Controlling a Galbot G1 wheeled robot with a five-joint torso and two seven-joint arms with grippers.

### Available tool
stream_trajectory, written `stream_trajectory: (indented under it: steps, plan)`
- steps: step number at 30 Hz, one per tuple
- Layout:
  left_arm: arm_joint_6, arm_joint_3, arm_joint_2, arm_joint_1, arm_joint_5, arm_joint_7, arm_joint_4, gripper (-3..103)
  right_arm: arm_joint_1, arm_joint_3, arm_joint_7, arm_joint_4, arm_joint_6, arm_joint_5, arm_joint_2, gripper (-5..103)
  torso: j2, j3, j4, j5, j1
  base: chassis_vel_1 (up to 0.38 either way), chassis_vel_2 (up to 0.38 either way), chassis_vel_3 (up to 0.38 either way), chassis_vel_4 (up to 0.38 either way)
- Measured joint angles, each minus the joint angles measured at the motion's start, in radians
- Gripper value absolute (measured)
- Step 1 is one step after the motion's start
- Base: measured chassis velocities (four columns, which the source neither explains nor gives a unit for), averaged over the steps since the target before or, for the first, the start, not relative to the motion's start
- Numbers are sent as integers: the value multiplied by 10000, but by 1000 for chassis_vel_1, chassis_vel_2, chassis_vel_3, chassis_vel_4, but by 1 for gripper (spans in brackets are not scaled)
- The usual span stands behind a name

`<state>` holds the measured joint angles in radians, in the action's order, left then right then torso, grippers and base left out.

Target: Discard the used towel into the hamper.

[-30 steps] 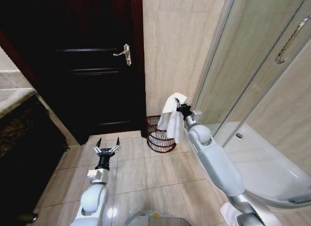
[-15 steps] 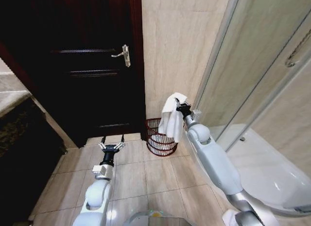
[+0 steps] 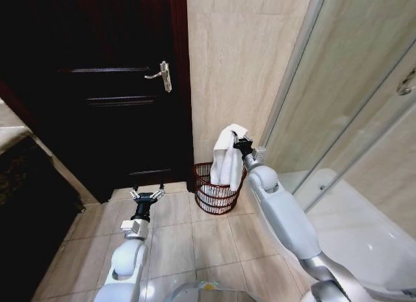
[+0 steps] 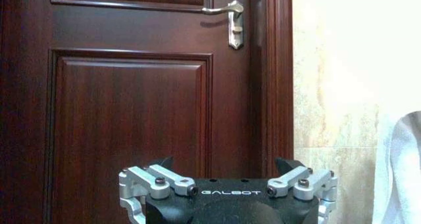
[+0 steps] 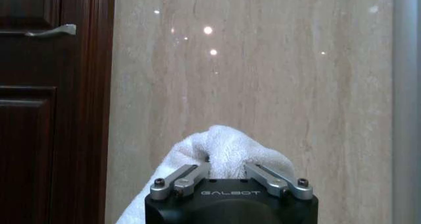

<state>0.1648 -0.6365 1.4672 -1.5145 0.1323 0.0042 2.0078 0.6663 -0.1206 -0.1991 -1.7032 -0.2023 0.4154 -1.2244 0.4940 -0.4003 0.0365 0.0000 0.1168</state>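
The right gripper is up in the air, pinching a white towel at its top. The towel hangs down from the gripper, and its low end hangs over the open top of the hamper. I cannot tell if the towel touches the rim. In the right wrist view the gripper has its fingers pressed into the towel, with the tan wall behind it.

The hamper is a small round dark red wire basket. It stands on the tiled floor on the far side of the room, against the tan wall and just to the right of the dark wooden door.

The left gripper is up in the air, in front of the door, to the left of the hamper and apart from it. Its fingers are spread wide and hold nothing. In the left wrist view the gripper faces the door, below the silver handle.
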Motion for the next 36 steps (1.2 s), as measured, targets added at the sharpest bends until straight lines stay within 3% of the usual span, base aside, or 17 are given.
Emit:
stream_trajectory:
  steps: [13, 26, 33, 36]
  plan:
    - [62, -49, 102, -208, -109, 35, 150, 100, 24, -103, -178, -416, -18, 192, 214, 7, 5, -6, -1, 2, 4, -47, 45, 47, -46]
    - [-7, -28, 319, -589, -425, 16, 668, 100, -1534, -72, -494, -481, -332, 1286, 683, 7, 11, -5, 0, 0, 2, 0, 0, 0, 0]
    - [135, -19, 333, -762, -457, -20, 645, 100, -703, -54, -249, -260, -110, 1033, 345, 7, 11, -7, -2, 1, 2, 0, 0, 0, 0]
    - [245, -22, 324, -783, -456, -23, 566, 100, -267, 41, 79, 325, 426, 685, -52, 7, 11, -7, -1, 0, 2, 0, 0, 0, 0]
